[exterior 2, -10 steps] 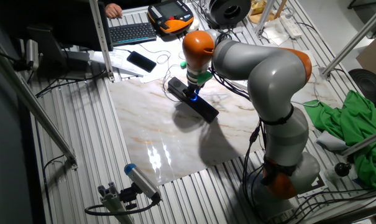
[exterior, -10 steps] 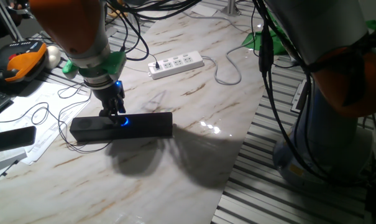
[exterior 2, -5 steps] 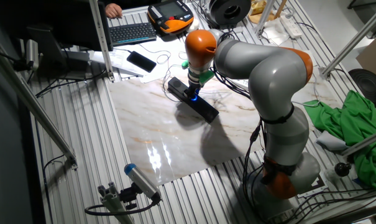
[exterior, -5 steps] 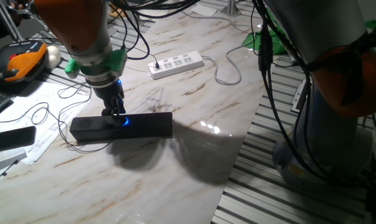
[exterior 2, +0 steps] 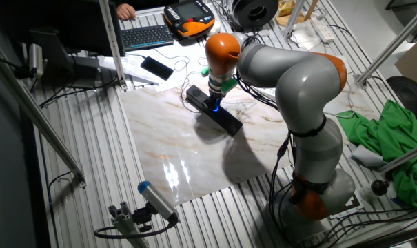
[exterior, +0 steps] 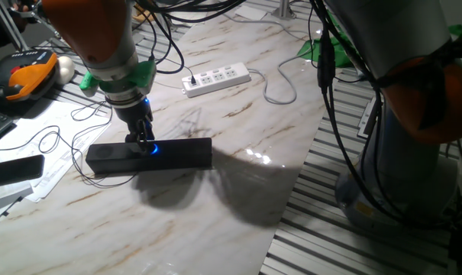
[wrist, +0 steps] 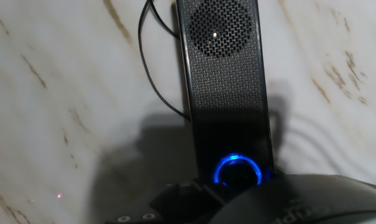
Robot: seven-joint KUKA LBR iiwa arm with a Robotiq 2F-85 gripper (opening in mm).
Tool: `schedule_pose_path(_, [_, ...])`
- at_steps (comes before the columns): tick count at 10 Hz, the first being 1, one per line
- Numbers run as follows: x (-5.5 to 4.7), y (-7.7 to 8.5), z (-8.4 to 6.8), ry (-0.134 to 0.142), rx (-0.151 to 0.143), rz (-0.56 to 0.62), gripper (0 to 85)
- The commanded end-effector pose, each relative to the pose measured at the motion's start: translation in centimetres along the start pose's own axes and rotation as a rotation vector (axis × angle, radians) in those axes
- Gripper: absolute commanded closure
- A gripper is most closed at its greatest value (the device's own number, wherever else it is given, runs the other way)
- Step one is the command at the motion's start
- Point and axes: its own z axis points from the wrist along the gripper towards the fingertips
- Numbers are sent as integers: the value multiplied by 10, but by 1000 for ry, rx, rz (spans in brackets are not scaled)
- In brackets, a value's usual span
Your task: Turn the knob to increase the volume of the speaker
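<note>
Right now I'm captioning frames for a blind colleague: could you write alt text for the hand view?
A long black speaker with mesh grille lies on a marble-patterned table, running away from the camera. Its knob, ringed in glowing blue, sits at the bottom, just above the dark gripper body. A thin black cable loops beside it.

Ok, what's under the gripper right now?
The speaker lies on the marble table; its blue-lit knob sits at the gripper. The fingers hide whether they touch it.

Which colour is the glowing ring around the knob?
Blue; the knob shows it best in the hand view.
</note>
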Motion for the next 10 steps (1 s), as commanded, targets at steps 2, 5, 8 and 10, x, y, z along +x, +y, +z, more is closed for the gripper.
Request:
schedule_pose_path(2, [0, -1, 1, -2, -2, -3, 510])
schedule_pose_path(5, [1, -1, 2, -3, -4, -2, 510])
schedule_pose_path(8, [0, -1, 1, 1, -11, 7, 510])
schedule_pose_path(10, [0, -1, 1, -8, -13, 25, 510])
